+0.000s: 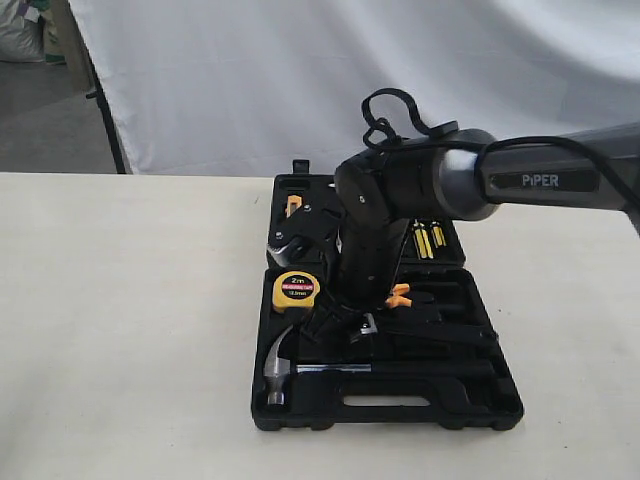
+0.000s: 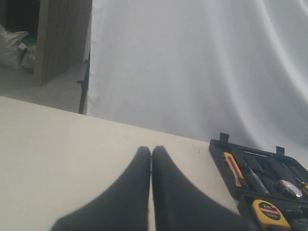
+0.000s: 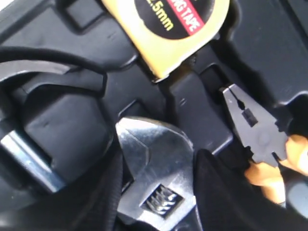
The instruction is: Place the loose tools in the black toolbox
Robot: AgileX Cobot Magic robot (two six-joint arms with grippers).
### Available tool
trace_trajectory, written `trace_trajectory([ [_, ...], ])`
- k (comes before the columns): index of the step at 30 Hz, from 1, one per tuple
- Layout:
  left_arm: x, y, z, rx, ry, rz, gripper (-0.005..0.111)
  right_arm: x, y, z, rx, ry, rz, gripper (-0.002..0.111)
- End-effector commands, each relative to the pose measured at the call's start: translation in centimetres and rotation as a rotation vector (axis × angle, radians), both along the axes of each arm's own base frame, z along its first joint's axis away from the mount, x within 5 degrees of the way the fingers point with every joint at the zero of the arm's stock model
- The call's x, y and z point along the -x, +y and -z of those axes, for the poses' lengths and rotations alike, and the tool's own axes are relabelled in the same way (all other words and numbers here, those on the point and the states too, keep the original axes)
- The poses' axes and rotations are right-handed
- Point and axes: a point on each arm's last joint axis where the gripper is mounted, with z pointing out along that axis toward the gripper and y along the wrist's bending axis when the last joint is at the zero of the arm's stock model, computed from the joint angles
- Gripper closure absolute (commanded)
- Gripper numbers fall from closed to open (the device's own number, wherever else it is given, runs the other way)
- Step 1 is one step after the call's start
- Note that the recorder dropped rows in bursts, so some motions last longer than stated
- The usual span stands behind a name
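The black toolbox (image 1: 480, 410) lies open on the table. The claw hammer (image 1: 290, 365) rests in its near half, and its silver head (image 3: 26, 154) shows in the right wrist view. My right gripper (image 1: 340, 325) reaches down into the case, shut on the silver head of the adjustable wrench (image 3: 149, 144), with a black finger (image 3: 216, 192) on each side. The wrench's handle is hidden. A small round black item with a pale face (image 1: 287, 246) sits in the far half; I cannot tell whether it is the tape roll. My left gripper (image 2: 151, 150) is shut and empty over bare table, left of the toolbox (image 2: 219, 151).
A yellow tape measure (image 1: 296, 290) and orange-handled pliers (image 3: 260, 144) sit in their recesses close to the wrench. An orange knife (image 2: 233, 168) and yellow-tipped bits (image 1: 428, 240) fill the far half. A white backdrop hangs behind the table.
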Motion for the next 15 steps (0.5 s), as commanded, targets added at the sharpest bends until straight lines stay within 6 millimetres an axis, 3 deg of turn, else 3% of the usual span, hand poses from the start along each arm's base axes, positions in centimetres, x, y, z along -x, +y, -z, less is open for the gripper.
trace_trajectory([
  [1,0.06,0.14,-0.17,-0.002,-0.013,-0.026,0.106,-0.63,0.21,-0.70,-0.033,-0.054,-0.022,0.109],
  [15,0.06,0.14,-0.17,-0.002,-0.013,-0.026,0.106,-0.42,0.65,-0.03,-0.066,-0.015,-0.031,0.109],
])
